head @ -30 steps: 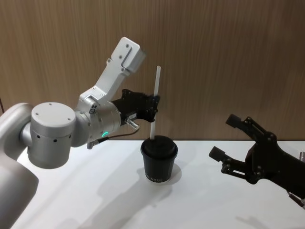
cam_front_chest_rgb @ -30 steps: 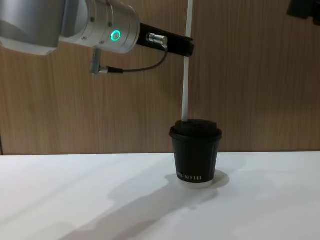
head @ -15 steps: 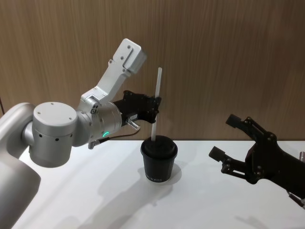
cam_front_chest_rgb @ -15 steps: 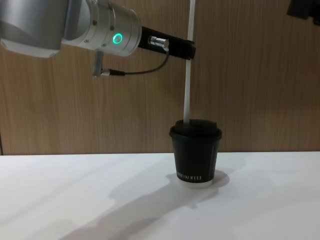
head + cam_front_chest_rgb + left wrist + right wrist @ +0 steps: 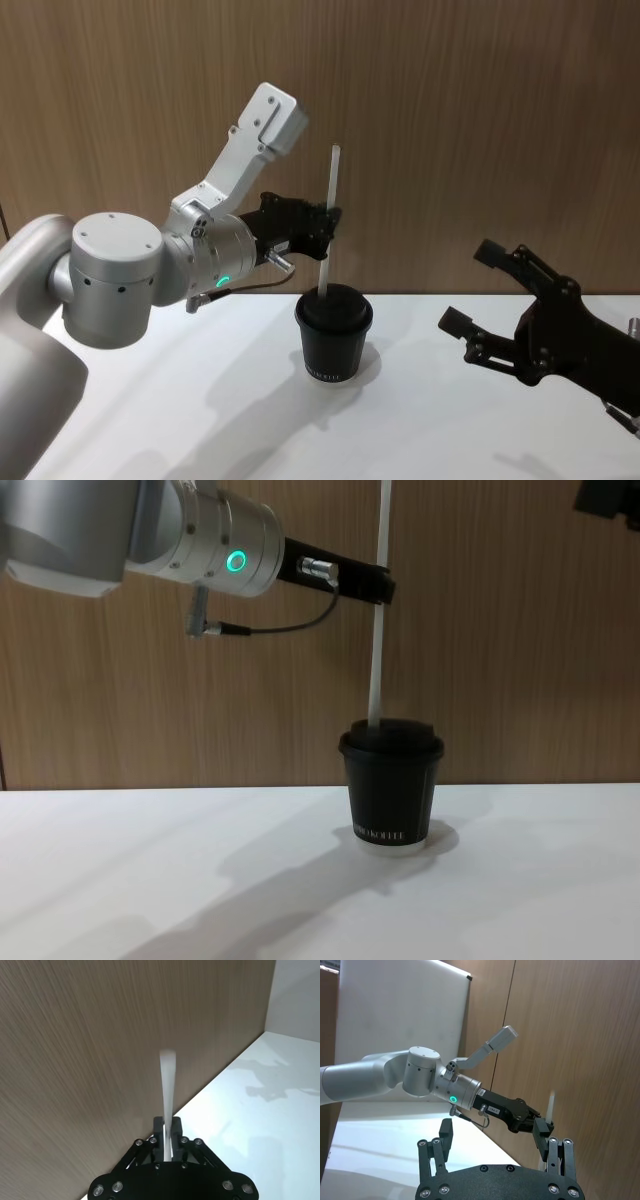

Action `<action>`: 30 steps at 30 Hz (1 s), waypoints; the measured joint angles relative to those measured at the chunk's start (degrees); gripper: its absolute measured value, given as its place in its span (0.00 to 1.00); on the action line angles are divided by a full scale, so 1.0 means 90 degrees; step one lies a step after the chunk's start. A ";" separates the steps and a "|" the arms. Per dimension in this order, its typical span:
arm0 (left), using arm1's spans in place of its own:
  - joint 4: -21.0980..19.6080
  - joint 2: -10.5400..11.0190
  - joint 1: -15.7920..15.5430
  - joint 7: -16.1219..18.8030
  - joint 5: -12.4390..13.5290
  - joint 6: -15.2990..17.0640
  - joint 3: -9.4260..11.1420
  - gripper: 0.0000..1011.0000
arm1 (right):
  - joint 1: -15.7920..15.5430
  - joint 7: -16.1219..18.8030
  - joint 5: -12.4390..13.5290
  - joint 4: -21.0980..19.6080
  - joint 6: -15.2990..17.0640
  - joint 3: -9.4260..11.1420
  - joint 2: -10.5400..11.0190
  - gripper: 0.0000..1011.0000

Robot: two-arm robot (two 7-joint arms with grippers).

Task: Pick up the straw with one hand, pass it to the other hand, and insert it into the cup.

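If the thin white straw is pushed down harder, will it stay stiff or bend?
The thin white straw looks straight below the left gripper, so it is probably fairly stiff. It is very slender and its tip meets the black lidded paper cup, so a skewed push may buckle it. The small cup might tip.

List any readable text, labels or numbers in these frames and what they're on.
White lettering near the base of the cup: too small to read for sure.
A small pale label on the left gripper's black body: too small to read.
No other text or numbers visible.
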 joint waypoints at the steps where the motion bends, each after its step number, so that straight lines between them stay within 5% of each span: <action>1: 0.0004 -0.0002 -0.0001 -0.0003 0.0000 0.0003 -0.0001 0.11 | 0.0000 0.0000 0.0000 0.0000 0.0000 0.0000 0.0000 0.99; 21: 0.0022 -0.0017 0.0025 -0.0047 0.0002 0.0012 -0.0042 0.72 | 0.0002 -0.0009 0.0003 -0.0002 0.0001 0.0000 -0.0001 0.99; 30: -0.0362 0.0166 0.0403 -0.0088 -0.0039 -0.0279 -0.0205 0.97 | 0.0003 -0.0446 0.0029 -0.0150 0.0129 0.0026 -0.0137 0.99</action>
